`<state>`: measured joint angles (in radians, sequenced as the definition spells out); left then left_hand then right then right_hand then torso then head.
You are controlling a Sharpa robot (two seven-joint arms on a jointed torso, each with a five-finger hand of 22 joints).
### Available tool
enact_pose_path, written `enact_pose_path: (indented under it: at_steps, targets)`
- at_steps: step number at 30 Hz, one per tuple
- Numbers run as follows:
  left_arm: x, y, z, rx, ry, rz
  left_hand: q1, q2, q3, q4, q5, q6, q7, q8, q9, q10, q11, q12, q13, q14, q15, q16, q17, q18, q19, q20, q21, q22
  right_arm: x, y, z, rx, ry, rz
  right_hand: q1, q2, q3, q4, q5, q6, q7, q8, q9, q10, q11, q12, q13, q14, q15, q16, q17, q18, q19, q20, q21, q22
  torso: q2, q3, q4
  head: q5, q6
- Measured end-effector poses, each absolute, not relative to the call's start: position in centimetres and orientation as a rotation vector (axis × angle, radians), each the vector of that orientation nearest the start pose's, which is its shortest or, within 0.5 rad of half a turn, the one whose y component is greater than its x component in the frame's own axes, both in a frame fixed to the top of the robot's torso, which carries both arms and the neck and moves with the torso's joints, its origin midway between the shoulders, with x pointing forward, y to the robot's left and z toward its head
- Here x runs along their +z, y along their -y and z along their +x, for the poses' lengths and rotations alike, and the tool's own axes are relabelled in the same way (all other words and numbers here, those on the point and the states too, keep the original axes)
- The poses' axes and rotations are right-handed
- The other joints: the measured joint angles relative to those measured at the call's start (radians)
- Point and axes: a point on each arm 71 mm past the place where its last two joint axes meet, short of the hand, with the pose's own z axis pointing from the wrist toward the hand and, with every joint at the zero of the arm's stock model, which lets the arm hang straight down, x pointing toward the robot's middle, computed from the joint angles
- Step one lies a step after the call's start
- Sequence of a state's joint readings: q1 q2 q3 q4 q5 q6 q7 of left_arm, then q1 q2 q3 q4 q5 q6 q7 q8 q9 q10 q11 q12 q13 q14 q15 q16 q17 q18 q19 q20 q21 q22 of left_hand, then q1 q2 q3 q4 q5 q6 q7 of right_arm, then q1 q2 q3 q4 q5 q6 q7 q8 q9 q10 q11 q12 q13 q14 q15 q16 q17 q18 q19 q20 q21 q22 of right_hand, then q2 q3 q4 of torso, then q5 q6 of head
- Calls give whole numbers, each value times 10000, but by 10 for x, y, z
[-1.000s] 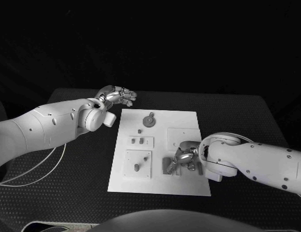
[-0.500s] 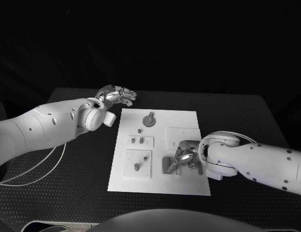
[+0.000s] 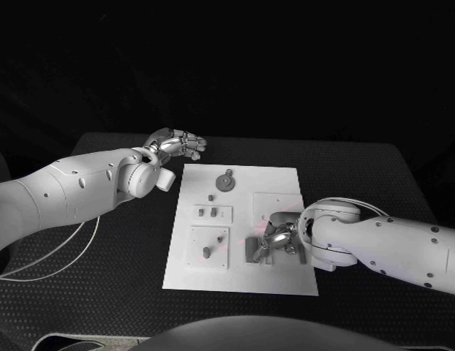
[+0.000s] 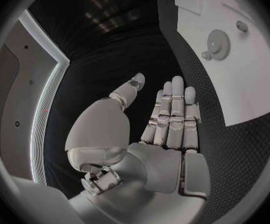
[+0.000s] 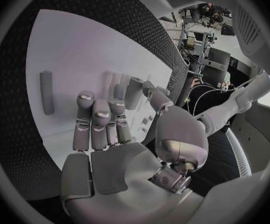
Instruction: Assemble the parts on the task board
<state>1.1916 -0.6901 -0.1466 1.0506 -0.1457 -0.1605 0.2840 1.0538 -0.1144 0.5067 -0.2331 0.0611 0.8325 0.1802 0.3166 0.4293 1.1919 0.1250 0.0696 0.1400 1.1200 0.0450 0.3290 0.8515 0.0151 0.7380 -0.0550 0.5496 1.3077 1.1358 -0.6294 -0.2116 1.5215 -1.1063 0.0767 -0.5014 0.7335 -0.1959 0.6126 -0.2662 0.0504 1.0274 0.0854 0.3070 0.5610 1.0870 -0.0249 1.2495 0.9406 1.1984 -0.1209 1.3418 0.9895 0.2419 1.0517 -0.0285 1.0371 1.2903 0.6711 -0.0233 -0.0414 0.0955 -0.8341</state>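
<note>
The white task board [image 3: 238, 272] lies mid-table. On it are a round gear-like part [image 3: 225, 181], two small parts [image 3: 208, 213] and a peg [image 3: 206, 253] in a square plate. My right hand [image 3: 281, 238] is low over the board's near right area, beside grey parts [image 3: 254, 250]. In the right wrist view a short grey peg [image 5: 134, 91] stands on the board beyond the fingers of the right hand [image 5: 104, 134], not pinched; a grey bar [image 5: 46, 92] lies flat beyond. My left hand [image 3: 178, 144] hovers off the board's far left corner, fingers straight and empty [image 4: 169, 119].
A raised square plate [image 3: 275, 204] sits on the board just beyond my right hand. The left wrist view shows the gear [image 4: 219, 44] and a small part [image 4: 241, 26] on the board [image 4: 247, 84]. Black table [image 3: 101, 292] surrounds the board.
My right hand has stayed over the grey parts. The left hand has stayed where it was.
</note>
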Motion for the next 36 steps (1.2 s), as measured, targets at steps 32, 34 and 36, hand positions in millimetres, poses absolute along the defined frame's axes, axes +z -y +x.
enact_pose_path:
  at_steps: [32,34,36]
  targets:
    - [-248,-275,545,-12002,-16044,-10581,0,0,-5,49,0,0,0,39,2,0,0,0,-7,0,0,-39,5,0,0,0,0,-3,-307,126,415,4995,-24295,-752,-185,-292,639,699,-1,226,-55,-101,-111,210,-74,-145,9,152,-74,-106,8,20,164,-92,-1,-129,2,8,-4,-5,10]
    - [-248,-275,546,-11996,-16041,-10583,0,0,-5,49,0,0,0,39,-1,0,0,0,-7,0,0,-39,5,0,0,0,0,-3,-307,131,415,5129,-24267,-505,-220,-328,640,749,-1,225,-55,-113,-112,210,-74,-145,12,152,-74,-108,8,29,165,-92,-1,-129,2,10,-4,-13,23]
    - [-248,-275,546,-11990,-16038,-10586,0,0,-5,49,0,0,0,39,-7,0,0,0,-7,0,0,-39,4,0,0,0,0,-4,-304,139,416,5224,-24231,-147,-187,-369,640,749,-1,223,-53,-89,-89,210,-74,-163,12,152,-74,-115,7,29,164,-92,-1,-129,2,10,-5,-27,40]
